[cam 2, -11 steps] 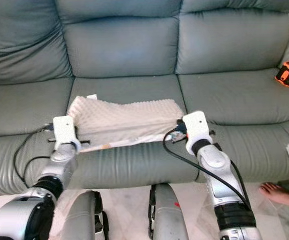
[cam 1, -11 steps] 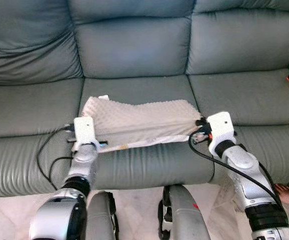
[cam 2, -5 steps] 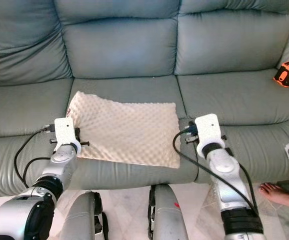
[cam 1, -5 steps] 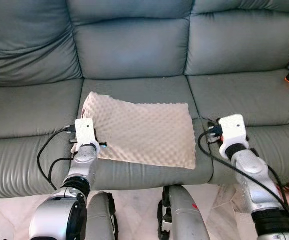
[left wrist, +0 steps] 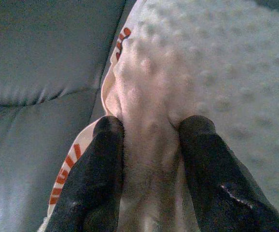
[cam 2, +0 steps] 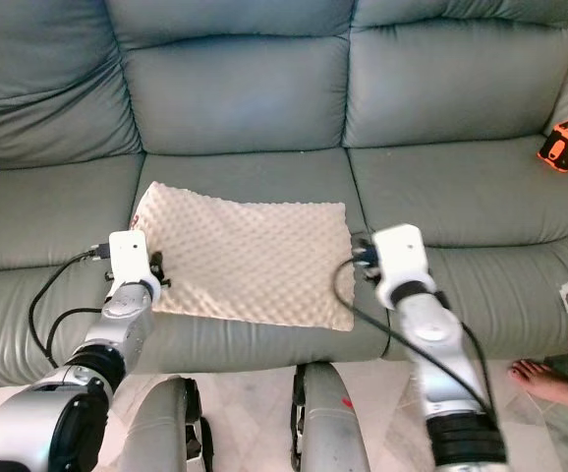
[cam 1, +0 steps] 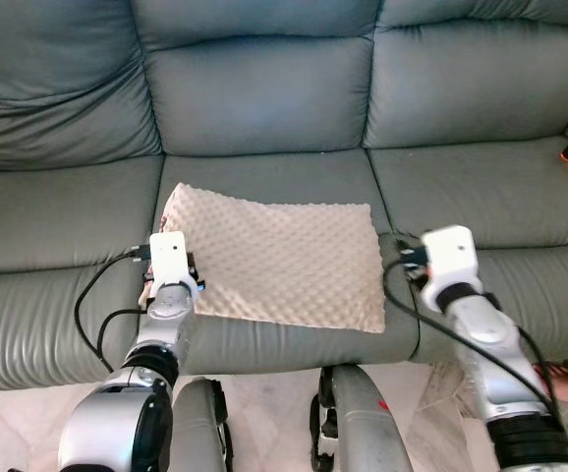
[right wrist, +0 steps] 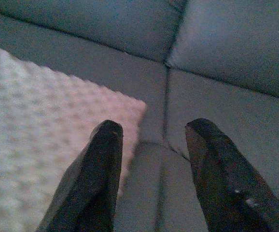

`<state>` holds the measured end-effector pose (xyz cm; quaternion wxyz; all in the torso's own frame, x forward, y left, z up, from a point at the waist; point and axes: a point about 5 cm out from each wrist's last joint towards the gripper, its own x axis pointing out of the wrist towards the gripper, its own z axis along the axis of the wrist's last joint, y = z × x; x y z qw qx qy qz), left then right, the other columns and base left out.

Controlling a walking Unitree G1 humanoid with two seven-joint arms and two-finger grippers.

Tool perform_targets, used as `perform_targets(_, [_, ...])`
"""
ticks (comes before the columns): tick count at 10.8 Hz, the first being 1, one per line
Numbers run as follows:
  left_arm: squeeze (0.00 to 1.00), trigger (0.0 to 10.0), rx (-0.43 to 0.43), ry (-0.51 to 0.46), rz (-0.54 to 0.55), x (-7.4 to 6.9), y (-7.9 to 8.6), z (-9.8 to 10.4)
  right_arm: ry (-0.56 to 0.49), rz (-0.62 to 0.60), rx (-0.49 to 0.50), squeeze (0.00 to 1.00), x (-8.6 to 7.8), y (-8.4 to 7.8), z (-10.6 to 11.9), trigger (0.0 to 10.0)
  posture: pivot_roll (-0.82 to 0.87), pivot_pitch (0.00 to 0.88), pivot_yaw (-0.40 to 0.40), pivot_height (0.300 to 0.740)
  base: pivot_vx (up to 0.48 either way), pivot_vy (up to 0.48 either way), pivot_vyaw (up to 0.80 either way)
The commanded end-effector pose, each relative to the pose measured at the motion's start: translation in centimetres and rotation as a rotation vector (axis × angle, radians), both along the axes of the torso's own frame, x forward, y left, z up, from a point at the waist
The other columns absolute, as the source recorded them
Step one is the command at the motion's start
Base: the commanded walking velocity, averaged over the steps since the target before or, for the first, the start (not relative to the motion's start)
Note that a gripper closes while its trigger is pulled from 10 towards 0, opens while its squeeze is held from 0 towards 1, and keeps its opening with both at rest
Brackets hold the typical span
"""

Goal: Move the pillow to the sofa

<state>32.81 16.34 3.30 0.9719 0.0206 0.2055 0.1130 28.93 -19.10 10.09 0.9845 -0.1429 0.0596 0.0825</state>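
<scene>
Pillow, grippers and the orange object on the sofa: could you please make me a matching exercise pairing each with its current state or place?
Things:
1. pillow
2. left gripper
3. right gripper
4. orange object

States:
A. open, over the sofa seat beside the pillow's corner
B. lying flat on the middle seat cushion
C. on the far right seat
D. shut on the pillow's edge

Pairs: 1-B, 2-D, 3-A, 4-C
</scene>
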Motion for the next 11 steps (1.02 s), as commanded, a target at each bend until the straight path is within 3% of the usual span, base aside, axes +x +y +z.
perform_targets(1, [1.00, 10.0, 0.036, 0.037, 0.007, -0.6, 0.6, -0.7, 0.022, 0.041, 0.003, 1.00, -0.4, 1.0, -0.3, 10.0, -0.15, 0.199, 0.017, 0.650, 0.000, 0.000, 0.00])
perform_targets(4, [1.00, 10.0, 0.040, 0.101, -0.030, -1.2, 0.5, -1.4, 0.040, 0.098, 0.021, 1.00, -0.7, 2.7, -0.5, 10.0, -0.12, 0.194, 0.022, 0.650, 0.000, 0.000, 0.00])
perform_targets(5, [1.00, 10.0, 0.058, 0.062, -0.047, -1.0, 0.4, -0.9, 0.042, 0.095, 0.025, 1.00, -0.7, 2.9, -0.5, 10.0, -0.11, 0.191, 0.021, 0.650, 0.000, 0.000, 0.00])
perform_targets(7, [1.00, 10.0, 0.098, -0.210, -0.087, 0.7, 0.2, 3.7, 0.057, 0.142, 0.098, 1.00, -0.6, 4.6, -0.4, 10.0, -0.10, 0.187, 0.020, 0.650, 0.000, 0.000, 0.00])
perform_targets(8, [1.00, 10.0, 0.159, -0.304, -0.115, 0.9, 0.5, 5.7, 0.072, 0.189, 0.128, 1.00, -0.7, 5.7, -0.5, 10.0, -0.08, 0.186, 0.022, 0.650, 0.000, 0.000, 0.00])
perform_targets(9, [1.00, 10.0, 0.217, -0.392, -0.120, 0.1, 1.4, 7.7, 0.121, 0.199, 0.185, 1.00, -0.5, 6.8, -1.0, 10.0, -0.05, 0.186, 0.025, 0.650, 0.000, 0.000, 0.00])
perform_targets(10, [1.00, 10.0, 0.288, -0.472, -0.117, -1.6, 2.6, 9.3, 0.201, 0.201, 0.230, 1.00, -0.1, 8.0, -2.0, 10.0, -0.01, 0.190, 0.024, 0.650, 0.000, 0.000, 0.00])
perform_targets(11, [1.00, 10.0, 0.347, -0.484, -0.118, -3.6, 3.4, 9.6, 0.267, 0.195, 0.306, 1.00, 0.2, 9.2, -2.7, 10.0, 0.01, 0.191, 0.022, 0.650, 0.000, 0.000, 0.00])
